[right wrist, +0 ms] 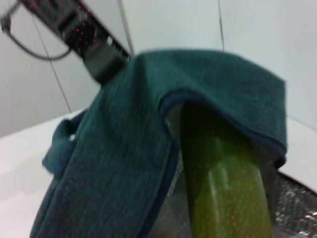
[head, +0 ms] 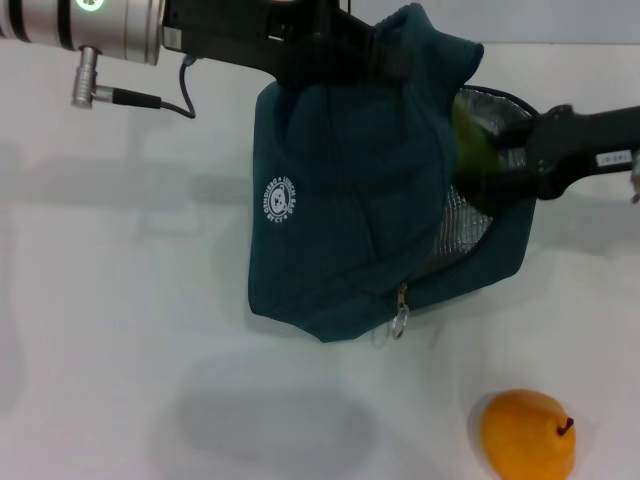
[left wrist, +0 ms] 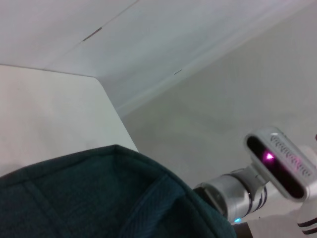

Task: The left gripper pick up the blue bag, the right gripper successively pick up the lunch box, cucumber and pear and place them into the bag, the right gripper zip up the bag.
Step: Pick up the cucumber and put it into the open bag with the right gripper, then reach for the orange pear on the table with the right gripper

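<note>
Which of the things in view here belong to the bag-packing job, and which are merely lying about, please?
Belonging to the job:
blue bag, held up by the left gripper
cucumber, carried by the right gripper at the bag's open mouth
pear, on the table

Lying about:
nothing else visible; the lunch box is not seen

bag mouth [head: 478, 215]: open on right side, foil showing | blocked by: cucumber [head: 472, 150] + right gripper [head: 505, 170] in opening | flap [right wrist: 223, 84] overhangs | pear [head: 528, 433] well apart

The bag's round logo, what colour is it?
White, on the blue bag; the logo shows best in the head view.
</note>
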Robot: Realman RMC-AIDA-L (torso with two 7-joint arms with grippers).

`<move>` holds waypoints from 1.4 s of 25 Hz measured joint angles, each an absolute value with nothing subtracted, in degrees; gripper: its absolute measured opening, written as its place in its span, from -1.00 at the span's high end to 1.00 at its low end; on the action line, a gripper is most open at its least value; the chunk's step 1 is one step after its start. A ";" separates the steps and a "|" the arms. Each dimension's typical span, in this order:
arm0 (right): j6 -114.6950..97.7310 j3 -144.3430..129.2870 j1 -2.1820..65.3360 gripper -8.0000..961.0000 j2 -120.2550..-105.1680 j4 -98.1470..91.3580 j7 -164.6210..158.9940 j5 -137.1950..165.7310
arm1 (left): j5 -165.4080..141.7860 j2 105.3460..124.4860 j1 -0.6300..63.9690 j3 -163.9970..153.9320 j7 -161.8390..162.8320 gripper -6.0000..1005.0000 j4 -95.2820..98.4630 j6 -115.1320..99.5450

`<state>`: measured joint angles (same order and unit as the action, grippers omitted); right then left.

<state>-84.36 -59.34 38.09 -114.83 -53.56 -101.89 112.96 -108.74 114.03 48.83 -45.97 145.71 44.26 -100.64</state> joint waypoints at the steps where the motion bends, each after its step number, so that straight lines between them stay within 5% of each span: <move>1: -84.86 -58.28 38.08 -0.29 -114.82 -53.69 -101.99 112.95 | -108.77 114.02 48.81 -45.97 145.66 0.89 44.24 -100.63; 10: -85.35 -57.28 38.70 -0.29 -114.97 -53.05 -102.62 114.59 | -108.69 113.99 48.69 -45.97 145.56 0.88 44.20 -100.75; 18: -86.25 -58.23 38.41 -0.48 -115.23 -53.88 -102.66 113.54 | -108.66 113.99 48.35 -45.95 145.39 0.88 44.20 -101.14; 28: -89.76 -56.55 34.03 -0.49 -113.45 -60.32 -104.24 108.34 | -108.83 113.88 47.97 -45.83 145.02 0.87 44.20 -101.13; 35: -88.66 -56.85 34.48 -0.49 -113.98 -60.09 -103.36 108.64 | -109.07 113.85 49.11 -48.08 144.65 0.87 44.21 -100.97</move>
<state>-88.66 -56.85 34.48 -113.98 -60.09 -103.36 108.64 -109.07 113.85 49.11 -48.08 144.65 44.21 -100.97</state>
